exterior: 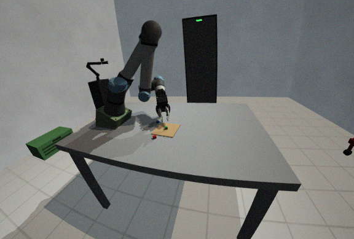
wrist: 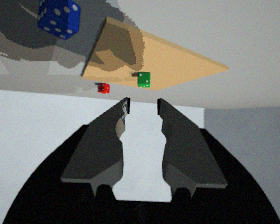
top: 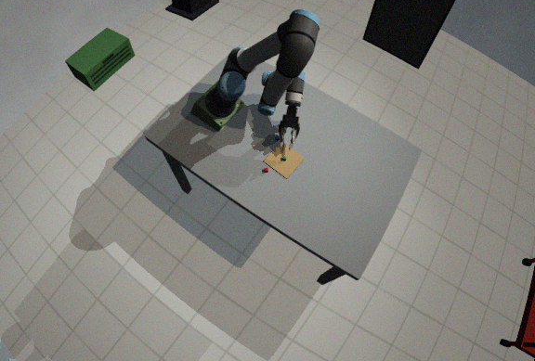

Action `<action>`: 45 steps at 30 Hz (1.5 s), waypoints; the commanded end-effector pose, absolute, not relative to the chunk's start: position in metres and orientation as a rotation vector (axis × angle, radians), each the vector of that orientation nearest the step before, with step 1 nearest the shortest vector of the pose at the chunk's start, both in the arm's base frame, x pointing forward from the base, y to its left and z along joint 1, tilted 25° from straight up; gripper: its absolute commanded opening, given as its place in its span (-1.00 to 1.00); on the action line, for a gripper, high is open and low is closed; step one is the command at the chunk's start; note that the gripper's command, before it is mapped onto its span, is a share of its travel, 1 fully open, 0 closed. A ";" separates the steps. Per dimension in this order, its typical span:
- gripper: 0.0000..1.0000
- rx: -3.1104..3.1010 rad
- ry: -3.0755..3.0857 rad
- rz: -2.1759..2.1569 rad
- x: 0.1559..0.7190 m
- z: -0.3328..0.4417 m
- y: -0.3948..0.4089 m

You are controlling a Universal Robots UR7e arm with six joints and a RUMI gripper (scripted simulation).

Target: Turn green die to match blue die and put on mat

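The green die [top: 284,158] [exterior: 166,127] [wrist: 144,79] sits on the tan mat [top: 294,161] [exterior: 173,130] [wrist: 181,62], inside its edges, and looks flat. A few white pips show on it; its top number is not certain. The blue die [top: 277,137] [exterior: 157,121] [wrist: 59,18] is off the mat on the robot's side, with several pips showing. The red die [top: 266,170] [exterior: 154,137] [wrist: 104,88] is on the table just off the mat. My gripper [top: 288,146] [exterior: 165,120] [wrist: 143,99] is partly open, with nothing between its fingertips, above the table between the blue and green dice.
The grey table [top: 353,183] [exterior: 221,145] carries the arm's green base [top: 209,115] [exterior: 104,121] at its far left. The arm's shadow falls over the blue die and part of the mat. A green box [top: 99,58] [exterior: 50,142] stands on the floor beyond the table.
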State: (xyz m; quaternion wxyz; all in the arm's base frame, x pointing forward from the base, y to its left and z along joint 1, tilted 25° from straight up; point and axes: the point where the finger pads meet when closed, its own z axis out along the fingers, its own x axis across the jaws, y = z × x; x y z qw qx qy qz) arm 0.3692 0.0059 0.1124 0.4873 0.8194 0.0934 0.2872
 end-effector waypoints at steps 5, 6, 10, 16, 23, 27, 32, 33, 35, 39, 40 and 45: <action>-0.64 1.994 0.225 0.697 0.368 0.115 0.007; -0.64 1.994 0.225 0.697 0.368 0.115 0.007; -0.64 1.994 0.225 0.697 0.366 0.120 0.007; -0.64 1.994 0.225 0.697 0.363 0.127 0.007; -0.64 1.994 0.225 0.697 0.355 0.142 0.007; -0.64 1.994 0.225 0.697 0.351 0.150 0.007; -0.64 1.994 0.225 0.697 0.349 0.156 0.007; -0.64 1.994 0.225 0.697 0.348 0.158 0.007; -0.64 1.994 0.225 0.697 0.346 0.161 0.007; -0.64 1.994 0.225 0.697 0.344 0.165 0.007; -0.64 1.994 0.225 0.697 0.344 0.166 0.007; -0.64 1.994 0.225 0.697 0.343 0.167 0.007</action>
